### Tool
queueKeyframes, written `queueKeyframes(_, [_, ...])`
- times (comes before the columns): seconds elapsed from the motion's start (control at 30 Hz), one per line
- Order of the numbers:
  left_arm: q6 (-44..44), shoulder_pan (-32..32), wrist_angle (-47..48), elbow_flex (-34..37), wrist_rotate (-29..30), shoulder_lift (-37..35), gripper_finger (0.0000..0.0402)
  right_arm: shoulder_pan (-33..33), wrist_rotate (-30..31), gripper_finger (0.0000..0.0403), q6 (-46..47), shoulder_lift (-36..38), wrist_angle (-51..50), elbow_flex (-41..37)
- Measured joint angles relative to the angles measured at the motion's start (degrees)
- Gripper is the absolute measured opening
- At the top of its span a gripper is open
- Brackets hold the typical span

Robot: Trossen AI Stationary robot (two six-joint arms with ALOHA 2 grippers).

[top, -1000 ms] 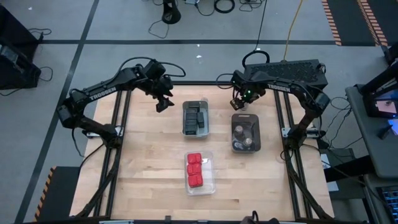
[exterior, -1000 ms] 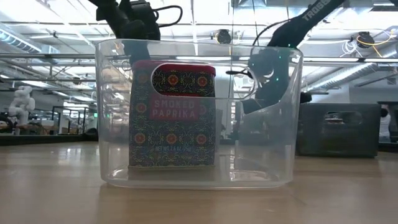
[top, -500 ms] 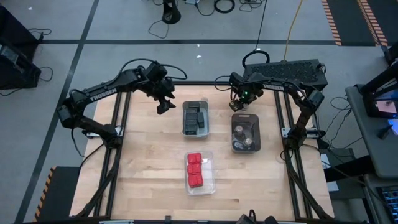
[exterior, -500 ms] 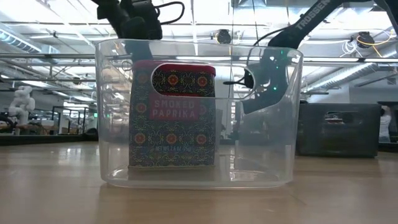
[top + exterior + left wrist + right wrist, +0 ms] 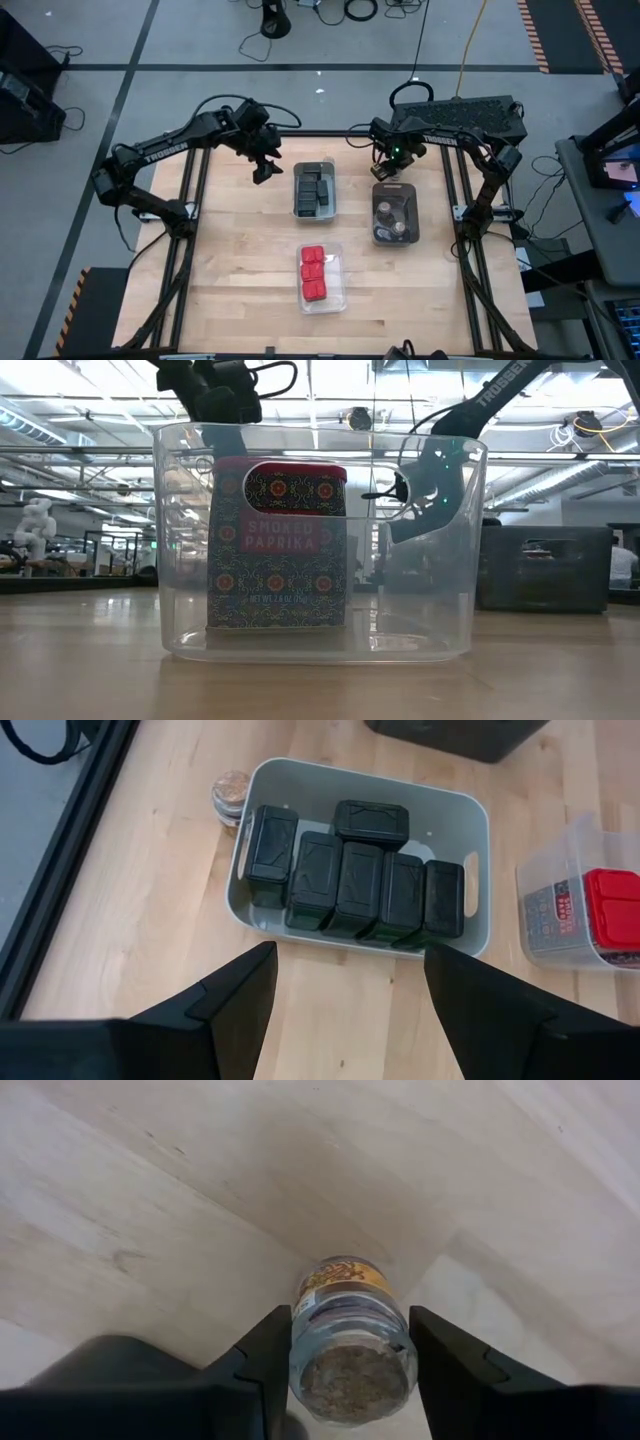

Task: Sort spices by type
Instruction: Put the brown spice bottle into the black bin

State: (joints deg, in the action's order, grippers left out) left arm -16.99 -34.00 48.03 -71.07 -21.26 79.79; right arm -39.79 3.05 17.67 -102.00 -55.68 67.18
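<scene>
My right gripper [image 5: 385, 172] points down at the far right of the table, shut on a small round jar [image 5: 345, 1290] with a tan-brown top. Just nearer, the dark tray [image 5: 414, 200] holds more such jars [image 5: 392, 218]. My left gripper [image 5: 263, 172] hangs open above the table, left of the grey tray [image 5: 300, 775] that holds several black blocks [image 5: 345, 880]. Another jar [image 5: 230, 792] stands on the table at that tray's far end. Red blocks [image 5: 313, 272] fill the left half of a clear tray [image 5: 340, 290] near the front. My right gripper has the jar between its two fingers [image 5: 262, 1365], which lie against opposite sides of the round wall [image 5: 298, 1350] near the top. The fingers come from above, pointing down. The jar stands upright, and I cannot tell whether its base is still on the table.
In the low view the clear tray [image 5: 175, 560] with a red paprika tin [image 5: 278, 545] fills the foreground, and both arms show behind it. A black case [image 5: 460, 112] lies beyond the table's far right edge. Bare wood [image 5: 240, 260] lies at the near left.
</scene>
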Motion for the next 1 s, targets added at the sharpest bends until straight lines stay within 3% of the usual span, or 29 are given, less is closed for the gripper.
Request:
queueKeyframes(0.27, [-0.04,-0.02,-0.02,0.00,0.00,0.00,0.0260,0.00,-0.02,0.0145,-3.77,1.65,-1.03,0.54])
queueKeyframes(0.53, [-0.31,-0.04,-1.36,0.00,0.02,0.00,0.0260,0.70,-3.14,0.0145,-2.47,9.83,-7.43,5.75])
queueKeyframes(0.7, [-1.28,-0.04,-2.17,0.00,0.02,0.00,0.0260,4.77,-7.77,0.0145,-0.54,15.73,-10.45,6.12])
queueKeyframes(1.0, [-1.53,-0.04,-3.63,0.00,0.02,0.00,0.0260,16.45,-6.17,0.0145,6.78,20.95,-12.26,5.56])
